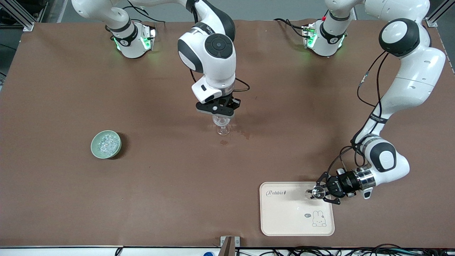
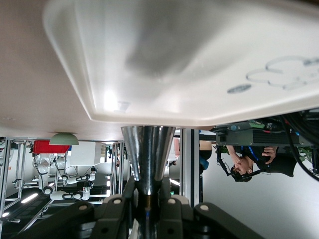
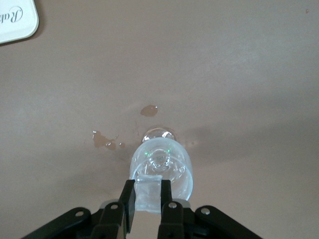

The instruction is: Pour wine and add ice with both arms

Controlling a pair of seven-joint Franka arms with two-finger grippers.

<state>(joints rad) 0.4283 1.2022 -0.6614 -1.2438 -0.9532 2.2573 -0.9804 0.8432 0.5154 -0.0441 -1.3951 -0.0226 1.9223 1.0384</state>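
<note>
**Both arms gripping, glass mid-tabletop**

We see the right gripper (image 1: 221, 114) at the middle of the tabletop (image 1: 170, 185), fingers (image 3: 130, 201) clamped on a piece of ice just above a stemmed glass (image 1: 222, 125). The glass stands upright with its foot on the tabletop. Wet spots (image 3: 107, 141) sit on the tabletop just beside the glass foot. We cannot make out any wine in the glass.

The left gripper (image 1: 321, 192) lies sideways low over the edge of a cream tray (image 1: 288, 217), fingers pinched tight on a small metal cup (image 2: 147, 155). The cup's mouth points over the tray. The tray is near the front camera, toward the left arm's end.

The rest of the ice (image 1: 106, 143) is heaped in a green bowl (image 1: 96, 151) toward the right arm's end, well apart from glass and tray, untouched by either arm.
</note>
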